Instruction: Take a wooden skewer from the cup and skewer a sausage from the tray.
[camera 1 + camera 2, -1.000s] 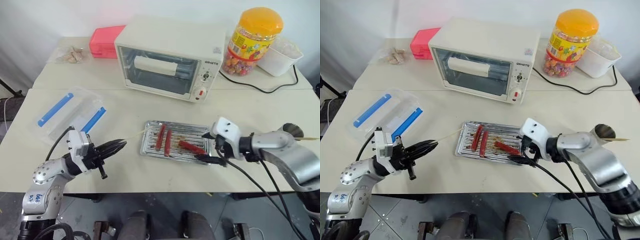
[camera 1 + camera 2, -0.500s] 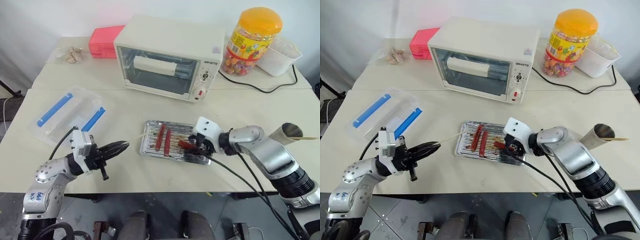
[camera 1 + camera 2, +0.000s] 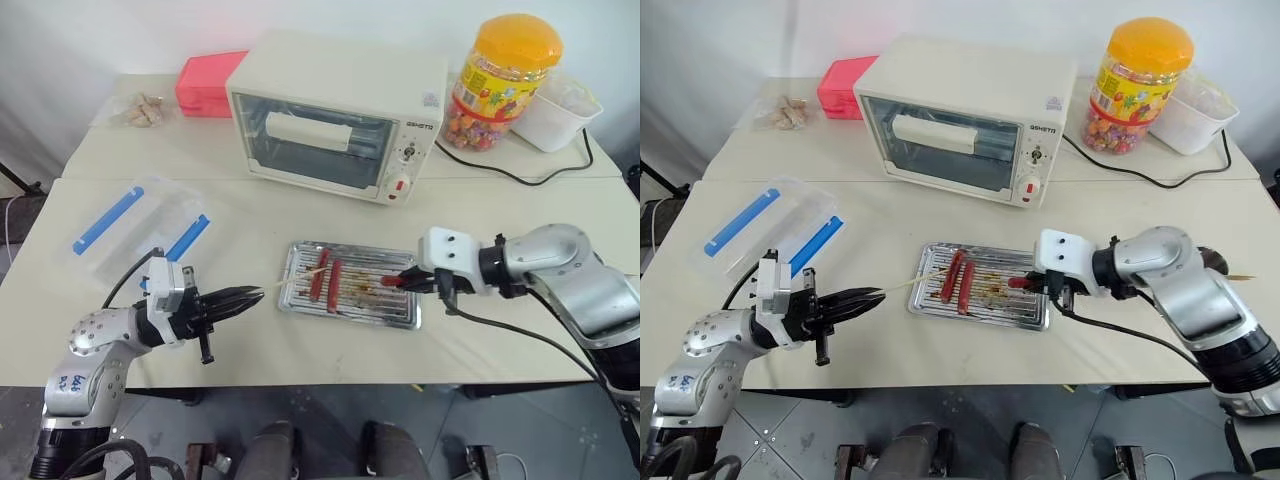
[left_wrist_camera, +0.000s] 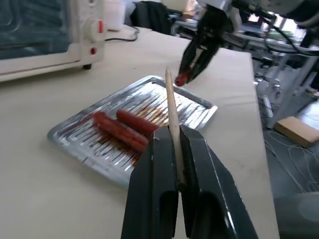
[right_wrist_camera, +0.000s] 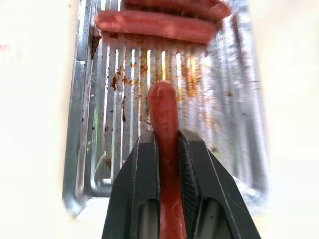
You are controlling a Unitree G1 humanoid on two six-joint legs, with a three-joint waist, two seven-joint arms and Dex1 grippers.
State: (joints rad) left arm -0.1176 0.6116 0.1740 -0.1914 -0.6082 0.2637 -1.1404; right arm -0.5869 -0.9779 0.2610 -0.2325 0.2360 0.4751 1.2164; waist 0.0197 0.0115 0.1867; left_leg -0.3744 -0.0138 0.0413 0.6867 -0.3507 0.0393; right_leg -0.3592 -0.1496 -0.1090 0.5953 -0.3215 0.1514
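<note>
Right wrist view: right gripper (image 5: 168, 149) pinching the sausage (image 5: 165, 114) above the tray (image 5: 79, 124); left wrist view: left gripper (image 4: 169, 149) clamped on the wooden skewer (image 4: 171, 107).

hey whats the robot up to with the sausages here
It is about to skewer a sausage. The left gripper holds a wooden skewer pointed toward the tray. The right gripper has its jaws closed on the deep-red sausage, held above the tray, where two slimmer sausages lie.

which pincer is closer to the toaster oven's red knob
Right. The right pincer, shut on the sausage, hangs just below the red knob; the left pincer, shut on the wooden skewer, sits far off by the table's near-left edge.
</note>
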